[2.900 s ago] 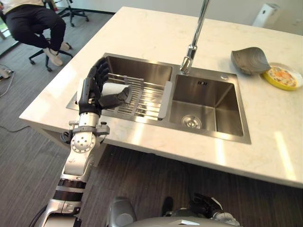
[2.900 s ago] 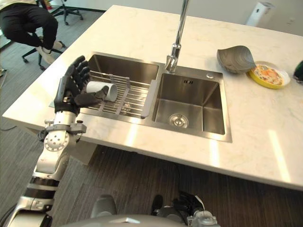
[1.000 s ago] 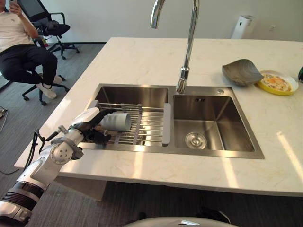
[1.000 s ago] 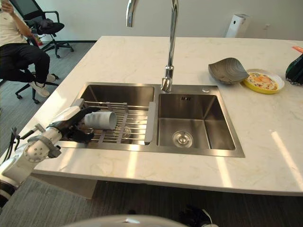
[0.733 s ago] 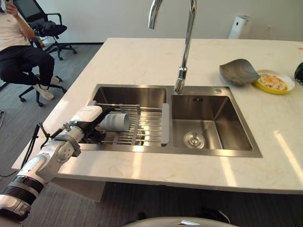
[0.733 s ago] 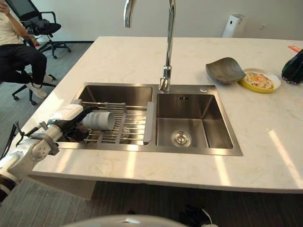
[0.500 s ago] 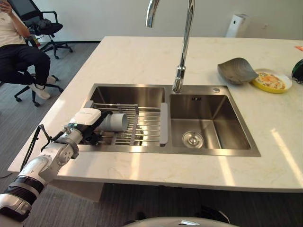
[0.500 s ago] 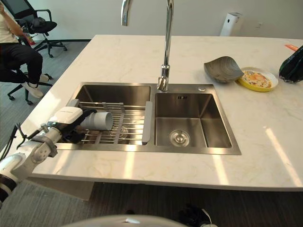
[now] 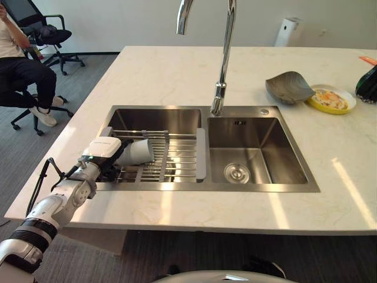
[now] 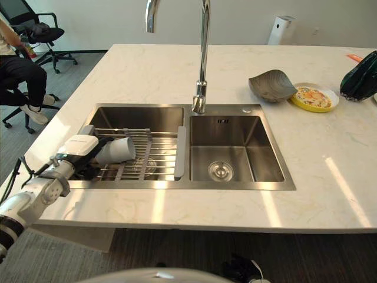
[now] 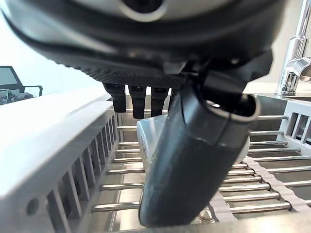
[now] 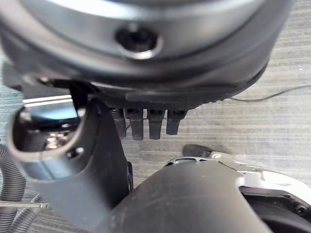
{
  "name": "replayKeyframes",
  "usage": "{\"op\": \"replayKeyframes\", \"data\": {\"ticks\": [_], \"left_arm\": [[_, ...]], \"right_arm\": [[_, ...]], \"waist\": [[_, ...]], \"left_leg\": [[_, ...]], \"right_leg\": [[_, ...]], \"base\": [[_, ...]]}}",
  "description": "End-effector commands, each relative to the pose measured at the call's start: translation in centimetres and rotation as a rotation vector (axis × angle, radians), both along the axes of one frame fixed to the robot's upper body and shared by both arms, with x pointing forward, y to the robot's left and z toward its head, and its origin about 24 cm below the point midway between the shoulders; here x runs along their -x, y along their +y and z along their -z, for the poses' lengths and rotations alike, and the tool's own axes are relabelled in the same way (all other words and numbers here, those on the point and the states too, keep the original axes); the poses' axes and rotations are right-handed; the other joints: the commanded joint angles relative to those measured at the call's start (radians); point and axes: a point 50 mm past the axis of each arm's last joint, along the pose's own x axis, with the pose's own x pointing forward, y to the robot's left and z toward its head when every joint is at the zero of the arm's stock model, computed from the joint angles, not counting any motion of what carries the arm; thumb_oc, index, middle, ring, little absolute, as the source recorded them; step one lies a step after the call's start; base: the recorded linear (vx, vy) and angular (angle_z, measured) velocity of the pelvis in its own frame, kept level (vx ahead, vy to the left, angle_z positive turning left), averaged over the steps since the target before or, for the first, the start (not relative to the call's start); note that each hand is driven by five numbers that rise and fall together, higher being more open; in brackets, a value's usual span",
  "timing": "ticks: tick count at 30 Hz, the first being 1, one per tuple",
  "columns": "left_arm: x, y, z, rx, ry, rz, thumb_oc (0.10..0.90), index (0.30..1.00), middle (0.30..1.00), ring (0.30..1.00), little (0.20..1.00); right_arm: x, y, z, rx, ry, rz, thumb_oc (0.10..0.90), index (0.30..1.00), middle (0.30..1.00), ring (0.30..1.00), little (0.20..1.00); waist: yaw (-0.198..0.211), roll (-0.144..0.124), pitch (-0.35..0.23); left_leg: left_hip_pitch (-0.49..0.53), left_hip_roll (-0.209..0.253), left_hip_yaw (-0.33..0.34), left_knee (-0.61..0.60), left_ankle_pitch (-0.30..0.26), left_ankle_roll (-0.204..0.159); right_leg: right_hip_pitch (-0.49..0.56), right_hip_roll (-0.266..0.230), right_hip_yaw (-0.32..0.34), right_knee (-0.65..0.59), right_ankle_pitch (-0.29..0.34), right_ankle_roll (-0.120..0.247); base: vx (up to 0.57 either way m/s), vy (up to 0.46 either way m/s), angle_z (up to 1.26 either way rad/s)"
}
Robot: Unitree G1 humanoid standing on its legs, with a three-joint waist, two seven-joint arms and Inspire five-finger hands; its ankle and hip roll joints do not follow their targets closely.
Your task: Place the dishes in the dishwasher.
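Far left, beyond the counter point(image 9: 147, 76): a seated person point(image 9: 20, 65) on an office chair point(image 9: 44, 35). At the left basin of the sink point(image 9: 259, 187), left hand point(image 9: 101, 154) reaching in from the counter edge, thumb and fingers still open around a white cup point(image 9: 136, 152). Cup lying on its side on the wire rack point(image 9: 177, 159) spanning that basin, mouth pointing toward the rack's right end; in the left wrist view, cup point(image 11: 148, 141) between the open thumb and fingers point(image 11: 138, 99), resting on the rack bars point(image 11: 272, 189). Tall faucet point(image 9: 221, 59) rising behind the divider between the basins. Right basin bare, drain point(image 9: 237, 172) in its floor. Further right on the counter, grey bowl point(image 9: 288, 87) just beside a yellow plate point(image 9: 331, 99); dark bag point(image 10: 359, 68) at the far right edge. Right hand point(image 12: 97, 160) hanging low over carpet point(image 12: 272, 116), fingers relaxed and holding nothing.
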Motion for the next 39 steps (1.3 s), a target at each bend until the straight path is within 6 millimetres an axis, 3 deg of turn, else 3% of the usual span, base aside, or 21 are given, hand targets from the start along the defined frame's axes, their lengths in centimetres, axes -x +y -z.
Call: {"op": "replayKeyframes", "data": {"ticks": [1,6,14,26,27,39], "left_arm": [[-3.9,-0.2,-6.2,0.018,-0.265,-0.015,0.800,0.900,0.900,0.900,0.900],[-4.2,-1.1,-5.7,0.162,-0.222,-0.017,0.800,0.900,0.900,0.900,0.900],[-4.9,-1.5,-6.1,0.196,-0.232,-0.017,0.800,0.900,0.900,0.900,0.900],[-7.1,-1.6,-4.2,-0.011,0.010,-0.051,0.800,0.900,0.900,0.900,0.900],[-7.2,-1.8,-4.0,-0.015,0.023,-0.046,0.400,0.300,0.300,0.300,0.300],[-7.3,-3.2,-3.2,-0.007,0.060,0.013,0.400,0.300,0.300,0.300,0.300]], "right_arm": [[3.6,-1.4,0.2,0.040,0.124,0.005,0.800,0.900,0.900,0.900,0.900],[4.0,-1.8,0.2,0.048,0.144,0.016,0.800,0.900,0.900,0.900,0.900],[4.0,-2.0,0.2,0.051,0.147,0.023,0.800,0.900,0.900,0.900,0.900],[3.5,-3.2,-0.1,0.081,0.158,0.014,0.800,0.900,0.900,0.900,0.900],[3.4,-3.2,0.0,0.081,0.158,0.017,0.800,0.900,0.900,0.900,0.900],[2.9,-3.7,-0.2,0.093,0.148,0.013,0.800,0.900,0.900,0.900,0.900]], "waist": [[-0.003,0.018,0.015],[-0.008,0.019,0.014],[-0.012,0.022,0.013],[-0.031,0.027,0.026],[-0.029,0.026,0.028],[-0.031,0.028,0.031]], "left_leg": [[0.057,0.091,0.040,0.010,-0.078,-0.082],[0.060,0.091,0.041,0.010,-0.079,-0.081],[0.064,0.092,0.041,0.010,-0.080,-0.082],[0.059,0.092,0.047,0.010,-0.080,-0.078],[0.058,0.092,0.047,0.010,-0.080,-0.078],[0.062,0.091,0.046,0.010,-0.084,-0.076]], "right_leg": [[-0.078,-0.122,0.009,0.010,0.048,0.164],[-0.079,-0.122,0.012,0.010,0.048,0.165],[-0.074,-0.121,0.010,0.010,0.046,0.165],[-0.085,-0.119,0.018,0.010,0.050,0.166],[-0.085,-0.118,0.018,0.010,0.051,0.166],[-0.081,-0.121,0.015,0.010,0.048,0.168]], "base": [[0.00,0.000,0.00],[0.01,-0.001,0.00],[0.00,-0.001,0.00],[0.00,0.000,0.00],[0.00,0.000,0.00],[0.00,0.000,0.00]]}}
